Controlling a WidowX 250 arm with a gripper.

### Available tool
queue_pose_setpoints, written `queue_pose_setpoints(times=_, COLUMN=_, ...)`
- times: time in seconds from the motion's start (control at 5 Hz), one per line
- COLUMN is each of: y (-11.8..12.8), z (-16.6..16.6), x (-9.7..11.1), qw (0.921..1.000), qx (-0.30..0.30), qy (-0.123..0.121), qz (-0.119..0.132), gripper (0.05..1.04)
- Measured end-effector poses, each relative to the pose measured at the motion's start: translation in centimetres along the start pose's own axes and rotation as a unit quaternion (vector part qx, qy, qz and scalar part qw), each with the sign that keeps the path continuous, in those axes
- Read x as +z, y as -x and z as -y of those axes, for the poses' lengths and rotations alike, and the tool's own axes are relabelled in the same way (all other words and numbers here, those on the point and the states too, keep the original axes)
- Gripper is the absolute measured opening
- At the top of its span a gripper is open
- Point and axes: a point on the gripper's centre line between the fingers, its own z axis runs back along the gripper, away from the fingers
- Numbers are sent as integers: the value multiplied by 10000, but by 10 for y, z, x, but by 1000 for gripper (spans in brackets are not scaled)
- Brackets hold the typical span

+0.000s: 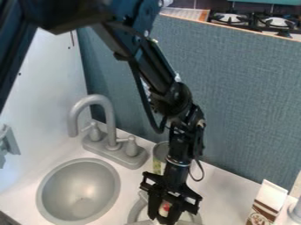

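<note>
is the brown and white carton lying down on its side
No, the brown and white carton stands upright on the counter, to the right of the pincer in the camera view.

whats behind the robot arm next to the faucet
Partly behind the black robot arm is a grey round container, with a pale green patch low on it; farther back is the blue-grey panel. The arm covers the container's right side, so its full shape can't be seen.

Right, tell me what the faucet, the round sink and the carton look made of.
The faucet: probably satin gray plastic, given its soft sheen. The round sink: similar dull gray, perhaps plastic, possibly metal. The carton: likely smooth cardboard, from its flat printed sides and pinched top.
</note>
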Motion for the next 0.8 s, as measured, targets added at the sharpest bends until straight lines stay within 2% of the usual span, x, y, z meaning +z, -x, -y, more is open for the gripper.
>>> queue_pose_setpoints(times=0.2, y=-6, z=-3, x=-8, qw=9999, qx=35, qy=6, qz=-101, gripper=483)
queue_pose_setpoints(times=0.4, y=-10, z=-5, x=-12, qw=9997, qx=78, qy=109, qz=-210, gripper=562)
queue_pose_setpoints(times=0.6, y=-10, z=-3, x=-13, qw=9995, qx=29, qy=253, qz=-204, gripper=873)
queue_pose_setpoints(times=0.8, y=-3, z=-7, x=-12, qw=9988, qx=191, qy=393, qz=-228, gripper=1015)
